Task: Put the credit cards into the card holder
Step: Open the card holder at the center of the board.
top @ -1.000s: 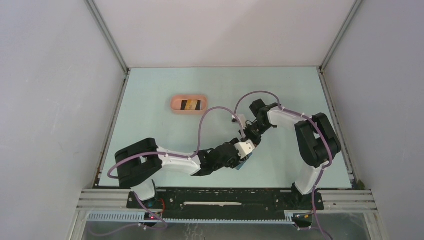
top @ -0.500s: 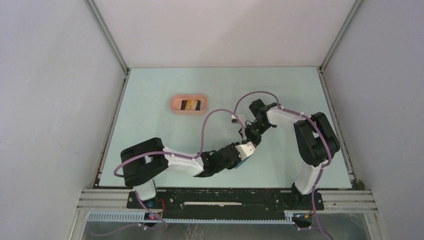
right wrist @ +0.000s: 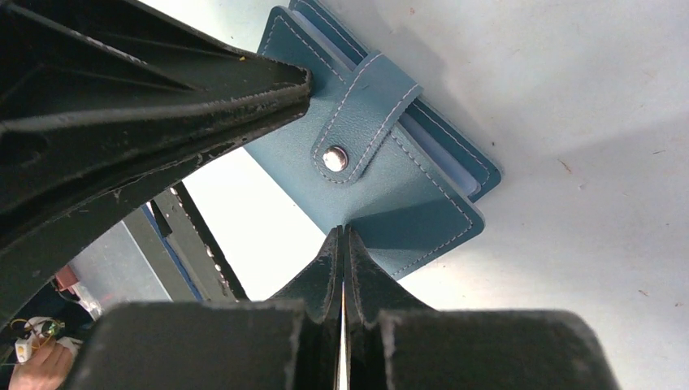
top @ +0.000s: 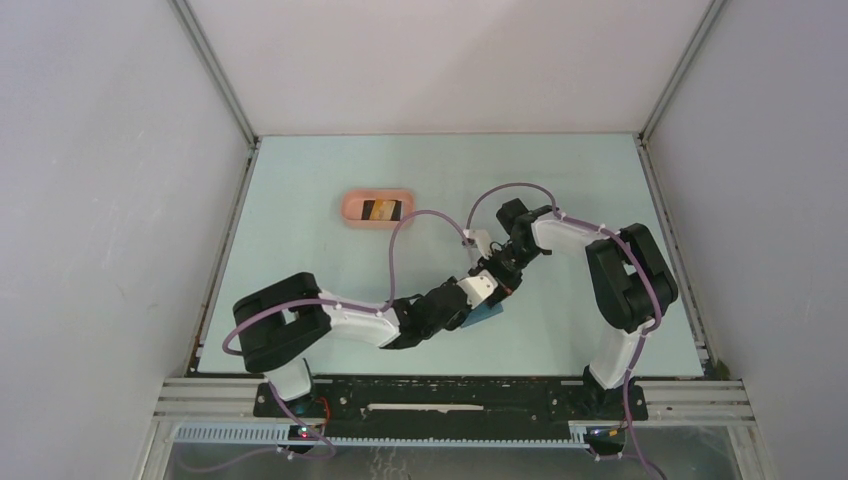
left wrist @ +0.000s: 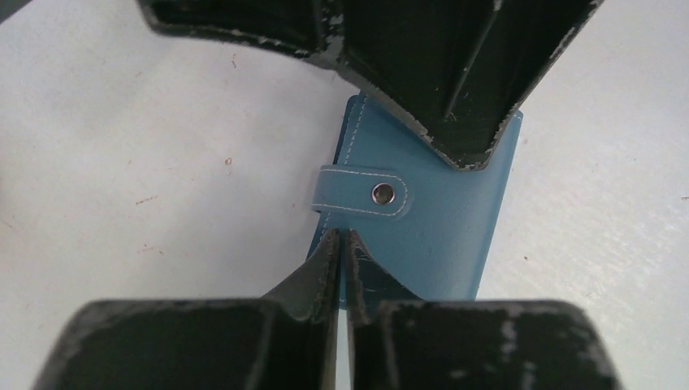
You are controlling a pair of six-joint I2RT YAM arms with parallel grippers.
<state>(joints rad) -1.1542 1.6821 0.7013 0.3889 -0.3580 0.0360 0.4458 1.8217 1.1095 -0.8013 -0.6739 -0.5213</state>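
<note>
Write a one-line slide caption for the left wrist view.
Closed blue wallet, tab snapped, with the shut left hand at one edge and the right hand at the opposite edge.

Smooth matt leather-look card holder [left wrist: 439,236], white stitching (shiny metal snap [left wrist: 382,192]), on matt table [left wrist: 122,162]

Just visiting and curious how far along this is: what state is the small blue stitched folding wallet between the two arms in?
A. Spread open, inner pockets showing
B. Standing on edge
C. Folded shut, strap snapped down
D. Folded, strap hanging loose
C: in the left wrist view the blue folding wallet lies folded flat, its strap pulled across the cover and held down at the metal snap.
</note>
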